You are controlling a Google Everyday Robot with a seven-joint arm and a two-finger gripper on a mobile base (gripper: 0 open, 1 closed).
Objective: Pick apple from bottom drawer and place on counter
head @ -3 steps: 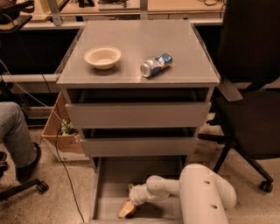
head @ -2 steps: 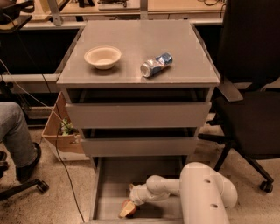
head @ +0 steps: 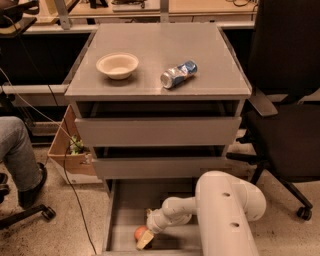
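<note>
White plastic fills the near right corner: the robot's arm [head: 227, 210] bends down and to the left into the open bottom drawer [head: 125, 210]. At its end the claw [head: 146, 239] sits low over the drawer floor, near the front left. The apple [head: 140, 232], red-orange, lies on the floor of the bottom drawer just at the claw's left side and seems to be touching it. The claw is open, not clenched on the fruit.

Above the pulled-out tray come the middle drawer [head: 160, 167] and the top drawer [head: 157, 131], both grey with plain fronts, each showing a dark gap over its front.

On the grey counter [head: 155, 45] a shallow cream bowl [head: 117, 65] stands to the left, and a crushed silver-blue can [head: 178, 74] lies on its side to the right, apart from the bowl.

A black office chair [head: 287, 100] stands to the right of the cabinet. To the left are a cardboard box [head: 65, 150] on the floor and a seated person's grey-trousered leg [head: 17, 150]. Light wooden desks [head: 200, 6] run along the back.
</note>
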